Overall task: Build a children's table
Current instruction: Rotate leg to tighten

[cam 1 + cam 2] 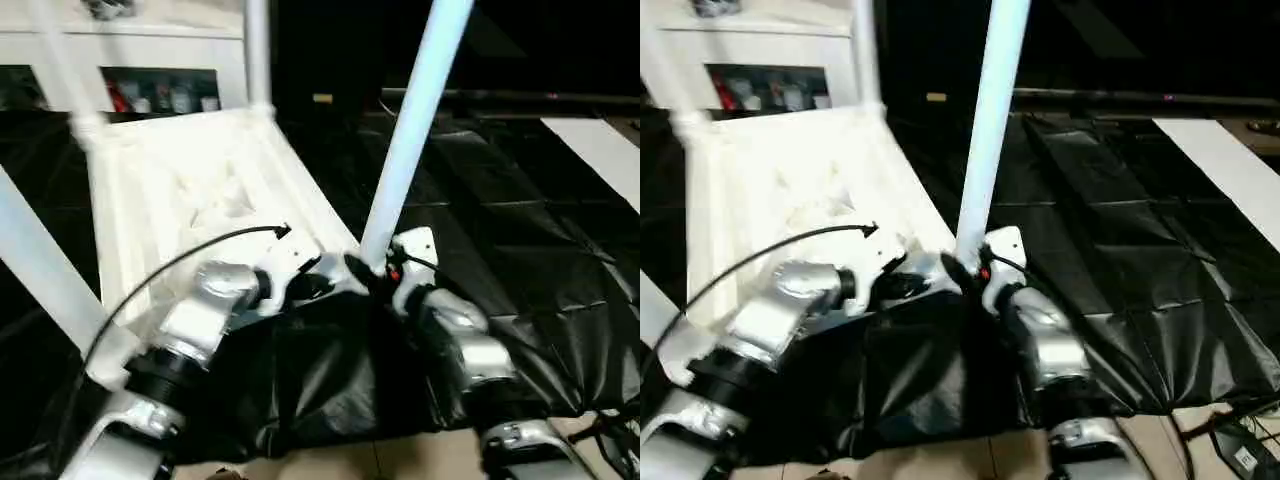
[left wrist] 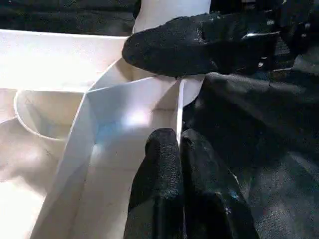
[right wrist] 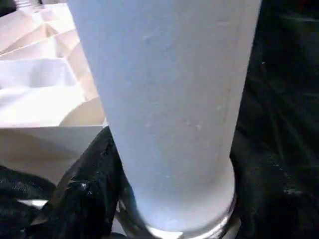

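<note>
Forearms of silver metal reach forward to the near corner of the upturned children's table top, which lies ribbed side up on a black sheet spread over a work table. Left hand is pinched shut on the thin white rim of the top beside that corner, one finger inside the wall and one outside. Just past it, right hand is clamped around the foot of a long white tube leg, which stands in the near corner socket and leans slightly to the right as it rises out of the picture. In the left wrist view a round socket cup sits among the ribs, holding nothing that can be seen. Farther off, a second leg stands upright in the far right corner socket, a third rises from the far left corner, and a fourth slants across the left edge. To the right of the top the black sheet lies open and crumpled, with a white panel at its far right side. Behind the top stands a white cabinet, small coloured items visible on its shelf.
</note>
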You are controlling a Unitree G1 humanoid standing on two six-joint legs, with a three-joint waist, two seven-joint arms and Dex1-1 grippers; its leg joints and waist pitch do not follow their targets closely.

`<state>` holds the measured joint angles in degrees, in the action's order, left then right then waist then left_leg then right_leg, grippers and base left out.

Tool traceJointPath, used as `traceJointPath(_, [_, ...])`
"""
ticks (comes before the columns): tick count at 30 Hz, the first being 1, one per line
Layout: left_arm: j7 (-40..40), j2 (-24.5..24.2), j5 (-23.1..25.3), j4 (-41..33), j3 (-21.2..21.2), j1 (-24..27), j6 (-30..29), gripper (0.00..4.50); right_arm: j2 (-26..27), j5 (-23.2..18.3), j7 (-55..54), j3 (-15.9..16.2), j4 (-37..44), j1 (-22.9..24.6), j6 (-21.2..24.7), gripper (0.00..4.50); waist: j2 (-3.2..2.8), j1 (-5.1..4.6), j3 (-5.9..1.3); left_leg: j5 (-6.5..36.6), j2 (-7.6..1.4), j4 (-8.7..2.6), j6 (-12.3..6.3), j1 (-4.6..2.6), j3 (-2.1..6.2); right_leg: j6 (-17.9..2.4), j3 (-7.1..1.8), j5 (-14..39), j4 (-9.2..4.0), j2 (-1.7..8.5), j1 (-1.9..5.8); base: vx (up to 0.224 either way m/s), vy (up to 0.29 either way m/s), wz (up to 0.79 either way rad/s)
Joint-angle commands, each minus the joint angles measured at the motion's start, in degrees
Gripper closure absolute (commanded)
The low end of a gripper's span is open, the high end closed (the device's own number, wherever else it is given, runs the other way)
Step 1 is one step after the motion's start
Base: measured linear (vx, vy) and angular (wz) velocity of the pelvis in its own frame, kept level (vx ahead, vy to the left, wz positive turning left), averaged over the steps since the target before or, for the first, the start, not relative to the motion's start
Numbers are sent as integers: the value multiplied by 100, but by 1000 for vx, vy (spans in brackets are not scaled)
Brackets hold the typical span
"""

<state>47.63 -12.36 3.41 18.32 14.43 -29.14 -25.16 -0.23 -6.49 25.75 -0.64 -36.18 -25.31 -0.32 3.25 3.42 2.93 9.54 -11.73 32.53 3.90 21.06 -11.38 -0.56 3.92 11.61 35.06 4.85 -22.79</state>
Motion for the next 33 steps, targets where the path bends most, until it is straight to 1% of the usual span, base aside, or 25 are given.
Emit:
traceJointPath(1, [-90,320,-141,-258,161,-37,0,450,401,-17,253,394,-7,112,87,147,-61,43,-409,559,-166,-302,-252,-51,88,-1303,-279,-337,-280,317,304,0,0,0])
traceJointPath(2, [-18,283,-163,-284,194,-17,24,450,385,-70,318,369,30,104,121,127,-56,34,-394,519,-159,-299,-338,-48,76,-1355,-274,-459,-282,302,294,0,0,0])
traceJointPath(3, [69,225,-185,-319,229,2,46,450,341,-107,429,380,77,92,153,110,-62,32,-376,643,-158,-310,-367,-51,76,-1363,-271,-275,-308,308,293,0,0,0])
traceJointPath(4, [207,126,-211,-334,256,8,104,450,217,-80,625,458,134,67,165,107,-84,36,-373,725,-163,-314,-351,-54,80,-1356,-272,-160,-316,319,296,0,0,0])
traceJointPath(5, [310,61,-231,-353,267,13,135,450,118,-46,774,524,184,61,159,102,-71,26,-363,914,-170,-326,-298,-53,84,-1304,-273,134,-346,317,302,0,0,0])
traceJointPath(6, [410,1,-250,-363,273,11,163,450,16,1,919,593,225,49,143,92,-80,23,-360,942,-171,-327,-276,-55,85,-1291,-276,190,-350,320,296,0,0,0])
traceJointPath(8, [649,-135,-290,-377,298,5,218,450,-167,-37,1276,655,302,31,188,92,-82,23,-357,1019,-171,-325,-224,-65,83,-1280,-280,293,-359,311,299,0,0,0])
traceJointPath(10, [995,-312,-334,-373,355,1,351,450,-440,-67,1803,756,387,30,182,92,-102,35,-365,961,-175,-317,-239,-74,85,-1304,-280,160,-347,306,298,0,0,0])
traceJointPath(11, [1624,-587,-436,-333,456,-19,580,450,-906,-132,2801,992,542,89,89,92,-92,45,-371,902,-169,-305,-274,-69,79,-1344,-279,29,-328,305,310,0,0,0])
traceJointPath(12, [1624,-587,-436,-333,456,-19,580,450,-906,-132,2801,992,542,89,89,92,-99,57,-373,884,-169,-301,-299,-71,86,-1358,-272,-12,-327,302,321,0,0,0])
traceJointPath(13, [2138,-780,-537,-270,529,-55,774,450,-1260,-242,3624,1142,701,155,101,92,-97,55,-373,852,-171,-288,-359,-73,70,-1392,-280,-159,-305,292,312,0,0,0])
traceJointPath(14, [2262,-822,-567,-252,543,-67,802,450,-1341,-271,3818,1168,740,169,112,92,-96,92,-379,823,-168,-269,-449,-84,66,-1433,-277,-246,-297,290,319,0,0,0])
traceJointPath(15, [2384,-876,-575,-212,567,-94,819,450,-1438,-294,4019,1196,765,174,116,92,-97,121,-368,814,-184,-273,-486,-86,59,-1482,-286,-272,-291,302,295,0,0,0])
traceJointPath(16, [2398,-884,-574,-206,571,-98,824,450,-1449,-297,4042,1199,767,174,120,92,-102,147,-365,825,-188,-279,-480,-96,63,-1498,-280,-211,-297,310,289,0,0,0])
traceJointPath(19, [2781,-1073,-542,22,663,-238,950,450,-1786,-363,4761,1337,825,170,157,92,-116,246,-345,1043,-205,-291,-363,-128,52,-1496,-272,177,-322,305,266,0,0,0])
traceJointPath(21, [2942,-1128,-554,125,685,-305,991,450,-1960,-391,5133,1453,901,191,220,92,-73,300,-337,1190,-220,-299,-276,-133,50,-1437,-265,443,-335,312,266,0,0,0])
traceJointPath(22, [3015,-1160,-549,163,708,-330,1025,450,-2018,-415,5295,1505,929,195,272,92,-87,311,-325,1293,-223,-311,-226,-133,58,-1400,-269,634,-348,324,257,0,0,0])
traceJointPath(23, [3094,-1198,-546,178,737,-339,1052,450,-2076,-456,5479,1562,973,212,350,92,-60,316,-329,1333,-228,-315,-185,-119,69,-1351,-270,777,-349,342,271,0,0,0])
traceJointPath(24, [3144,-1221,-559,186,745,-337,1046,450,-2107,-471,5575,1609,987,209,373,92,-57,314,-332,1325,-222,-316,-177,-109,72,-1322,-271,826,-355,346,276,0,0,0])
traceJointPath(25, [3176,-1235,-572,190,749,-335,1036,450,-2128,-478,5633,1641,994,207,382,119,-51,317,-335,1322,-226,-315,-165,-111,75,-1286,-273,908,-361,357,269,0,0,0])
traceJointPath(26, [3209,-1261,-571,185,764,-326,1049,450,-2148,-485,5703,1682,1011,209,410,128,-45,313,-334,1310,-223,-313,-159,-107,75,-1271,-274,941,-367,357,262,0,0,0])
traceJointPath(27, [3262,-1281,-568,203,768,-325,1087,450,-2167,-491,5797,1706,1022,208,432,128,-48,313,-338,1295,-224,-313,-155,-105,77,-1269,-275,937,-364,360,263,0,0,0])
traceJointPath(28, [3271,-1286,-559,218,758,-317,1111,450,-2166,-468,5836,1732,1020,206,421,128,-30,316,-339,1257,-220,-307,-163,-105,74,-1259,-275,945,-365,358,258,0,0,0])
traceJointPath(30, [3305,-1293,-547,278,741,-311,1180,450,-2137,-427,5875,1770,984,192,385,160,-24,318,-343,1189,-210,-299,-183,-89,76,-1257,-274,895,-357,358,261,0,0,0])
traceJointPath(33, [3237,-1282,-532,352,733,-311,1219,450,-2076,-423,5891,1792,908,172,346,172,-13,323,-351,1125,-212,-295,-197,-90,77,-1255,-269,861,-348,360,258,0,0,0])
